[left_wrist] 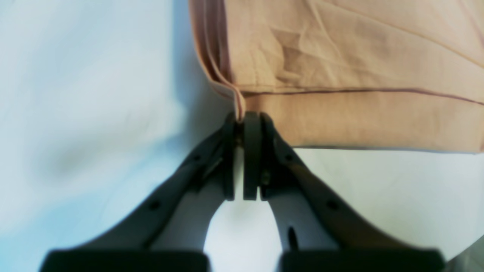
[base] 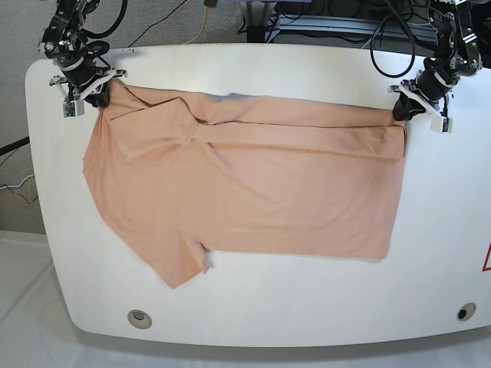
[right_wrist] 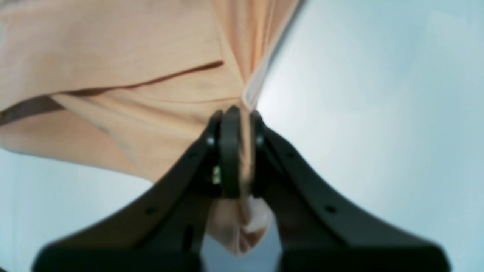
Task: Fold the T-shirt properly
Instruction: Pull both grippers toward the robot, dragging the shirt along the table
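Observation:
The peach T-shirt (base: 253,192) lies spread across the white table (base: 268,314), its far edge doubled over in a long fold. My left gripper (base: 403,112) is at the shirt's far right corner, shut on the hem. The left wrist view shows its jaws (left_wrist: 245,118) pinching the layered cloth edge (left_wrist: 359,75). At the far left corner my right gripper (base: 103,95) is shut on the shirt. Up close, its fingertips (right_wrist: 236,113) have cloth (right_wrist: 113,56) bunched between them and hanging below. A sleeve (base: 184,264) sticks out toward the front edge.
Two round holes sit near the table's front edge, one on the left (base: 139,317) and one on the right (base: 466,311). Cables and equipment (base: 322,19) run behind the table's back edge. A red mark (base: 486,261) shows at the right border.

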Tool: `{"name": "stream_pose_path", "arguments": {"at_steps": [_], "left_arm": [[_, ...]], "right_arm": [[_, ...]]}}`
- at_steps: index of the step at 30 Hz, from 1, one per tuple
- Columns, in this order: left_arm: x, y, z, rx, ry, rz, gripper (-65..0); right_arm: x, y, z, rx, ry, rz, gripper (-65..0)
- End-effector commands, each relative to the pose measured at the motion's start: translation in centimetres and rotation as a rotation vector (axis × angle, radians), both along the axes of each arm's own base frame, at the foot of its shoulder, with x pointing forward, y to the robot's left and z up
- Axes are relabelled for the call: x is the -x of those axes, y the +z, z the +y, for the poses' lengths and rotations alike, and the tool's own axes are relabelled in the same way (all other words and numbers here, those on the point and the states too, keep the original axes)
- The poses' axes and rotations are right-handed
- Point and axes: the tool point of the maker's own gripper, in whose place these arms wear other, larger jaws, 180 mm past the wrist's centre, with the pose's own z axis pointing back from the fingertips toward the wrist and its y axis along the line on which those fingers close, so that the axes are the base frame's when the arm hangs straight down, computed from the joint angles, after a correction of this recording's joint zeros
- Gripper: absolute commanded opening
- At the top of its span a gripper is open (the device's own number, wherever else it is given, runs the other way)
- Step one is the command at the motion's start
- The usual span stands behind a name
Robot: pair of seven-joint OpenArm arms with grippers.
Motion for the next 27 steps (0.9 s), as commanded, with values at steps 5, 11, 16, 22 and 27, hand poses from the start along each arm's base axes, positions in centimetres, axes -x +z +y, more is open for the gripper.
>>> {"name": "stream_pose_path", "arguments": {"at_steps": [5,11,16,22,27], "left_arm": [[2.4,1.1,1.3,-0.062,-0.011,0.014,-65.0],[3.9,2.3,1.7,-0.107,-0.038,0.01,-65.0],[5.1,2.4,2.0,-0.132,-0.06,0.029,-65.0],[6.0,2.2,2.5,-0.144,-0.053,0.049,-65.0],[6.2,2.2,3.3,-0.153,-0.037,0.056,-65.0]], "right_arm": [[4.0,0.2,1.1,-0.002,0.02,0.072,-65.0],[6.2,1.0,0.9,-0.002,-0.006,0.082,-65.0],[7.4,1.2,0.9,0.003,-0.009,0.097,-65.0],[8.1,1.2,0.7,0.007,-0.026,0.11,-65.0],[8.7,0.8,0.4,0.005,-0.047,0.125,-65.0]]}}
